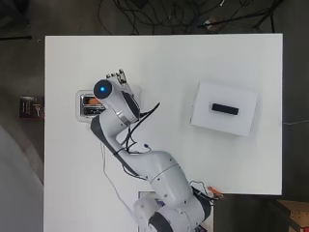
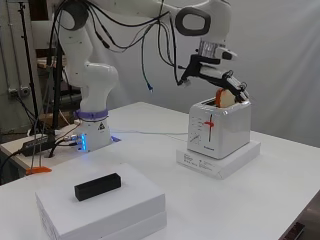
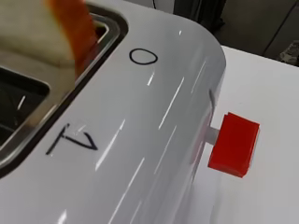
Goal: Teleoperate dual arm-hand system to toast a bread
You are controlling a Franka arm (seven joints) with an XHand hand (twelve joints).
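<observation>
A white toaster stands on a flat white box at the table's left side, largely under the arm in the overhead view. A bread slice with an orange-brown crust sticks up out of one slot. The other slot looks dark and empty. The red lever juts from the toaster's end face. My hand hovers just above the toaster with its fingers stretched straight over the top of the bread. I cannot tell whether they touch it.
A second white box with a black block on top lies at the table's right side. Cables trail by the arm's base. An orange item lies at the table edge.
</observation>
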